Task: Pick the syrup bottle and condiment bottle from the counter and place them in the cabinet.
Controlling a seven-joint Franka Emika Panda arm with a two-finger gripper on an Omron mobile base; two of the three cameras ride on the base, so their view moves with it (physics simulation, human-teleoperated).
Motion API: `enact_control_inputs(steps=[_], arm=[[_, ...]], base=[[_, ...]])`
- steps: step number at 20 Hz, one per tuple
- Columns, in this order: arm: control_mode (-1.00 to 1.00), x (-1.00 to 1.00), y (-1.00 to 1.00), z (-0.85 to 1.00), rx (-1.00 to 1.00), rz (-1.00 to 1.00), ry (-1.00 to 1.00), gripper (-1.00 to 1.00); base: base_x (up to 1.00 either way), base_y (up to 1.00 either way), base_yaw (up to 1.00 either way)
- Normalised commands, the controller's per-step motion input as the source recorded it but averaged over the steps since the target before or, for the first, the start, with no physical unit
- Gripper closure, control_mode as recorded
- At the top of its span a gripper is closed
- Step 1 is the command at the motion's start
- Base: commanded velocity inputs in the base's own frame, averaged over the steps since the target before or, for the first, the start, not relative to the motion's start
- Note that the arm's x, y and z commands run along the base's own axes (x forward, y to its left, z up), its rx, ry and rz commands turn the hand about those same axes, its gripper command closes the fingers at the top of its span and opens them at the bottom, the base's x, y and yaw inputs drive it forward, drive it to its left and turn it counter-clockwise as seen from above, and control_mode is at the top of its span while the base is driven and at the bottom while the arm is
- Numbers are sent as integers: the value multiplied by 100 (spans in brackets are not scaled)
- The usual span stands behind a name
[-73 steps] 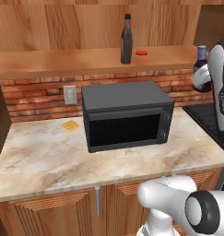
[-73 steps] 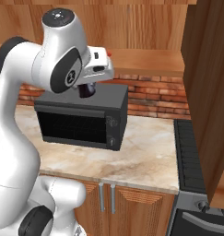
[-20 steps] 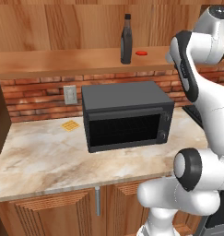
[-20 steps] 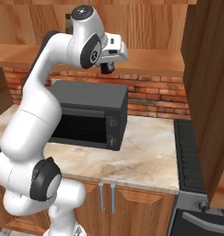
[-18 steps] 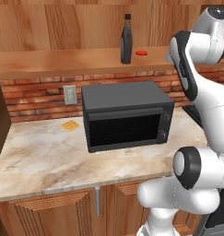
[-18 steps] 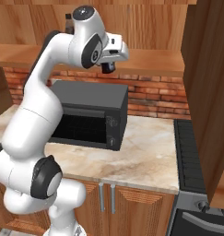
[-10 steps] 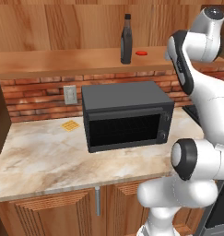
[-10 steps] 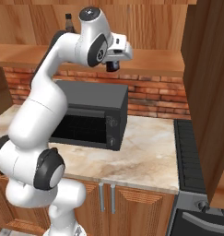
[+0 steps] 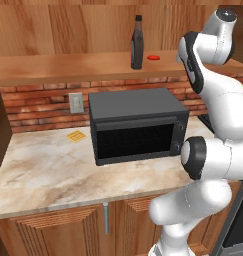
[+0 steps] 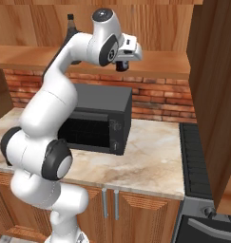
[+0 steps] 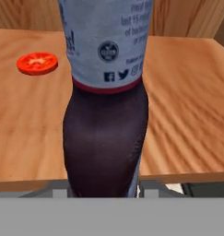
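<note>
Standing upright on the light-brown wooden shelf board of the cabinet (image 9: 68, 67), near the top centre of the left base view, the tall dark-brown syrup bottle with a black cap (image 9: 137, 42) is already in place, its long axis vertical and cap up. A small flat red disc (image 9: 153, 57) lies on the board just beside it. At the upper middle of the right base view the white arm's two-finger gripper (image 10: 121, 65) hangs over the front edge of that same shelf, and a small dark shape pokes out beneath it. In the hand view a dark bottle with a pale bluish label (image 11: 104, 106), which I take for the condiment bottle, runs from bottom to top of the frame in line with the fingers; they look clamped on its lower end, though the tips themselves are hidden. Its far end points up, so it seems carried about upright rather than tilted or level. The red disc (image 11: 37, 63) sits at the upper left, well apart from the bottle. To my eye the coming move turns on this: the bare board lies ahead of and below the bottle, which is already about upright and only needs to be moved over the board and lowered.
</note>
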Motion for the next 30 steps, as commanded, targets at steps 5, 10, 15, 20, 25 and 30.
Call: enact_control_inputs(steps=[5,10,15,20,25,30], arm=[[-100,38,-11,-11,4,-2,0,100],[-100,32,-7,-22,3,0,0,100],[-100,35,-8,-21,2,0,0,100],[-100,37,-3,-18,1,0,0,-100],[-100,15,-1,-10,0,0,0,-100],[-100,0,0,0,0,0,0,-100]], base=[[0,0,0],[0,0,0],[0,0,0],[0,0,0],[0,0,0],[0,0,0]])
